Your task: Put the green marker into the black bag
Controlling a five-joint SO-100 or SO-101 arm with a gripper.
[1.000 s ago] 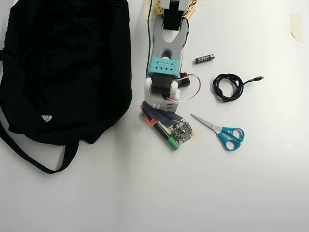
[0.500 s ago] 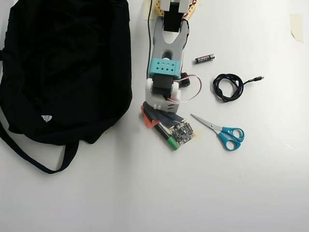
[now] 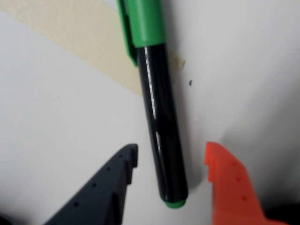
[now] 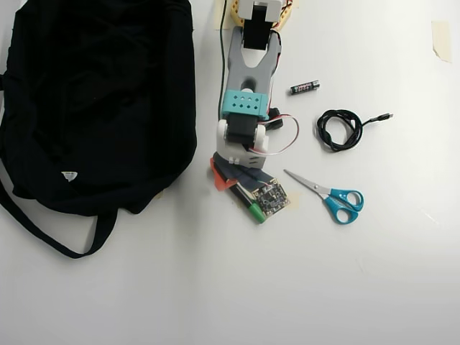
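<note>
The gripper (image 3: 171, 161) is standing open, its dark and orange fingers flanking the green marker (image 3: 159, 117) without touching it. The marker is lying on the white table (image 4: 215, 287), partly over beige tape (image 3: 70, 33). The black bag (image 4: 93, 100) is resting well left in the overhead view.

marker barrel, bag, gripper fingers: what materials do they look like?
Green marker: glossy dark plastic barrel, a light streak runs along it; cap looks like matte green plastic. Black bag: soft matte fabric, creased. Gripper fingers: matte plastic, likely printed, one orange, one dark.
</note>
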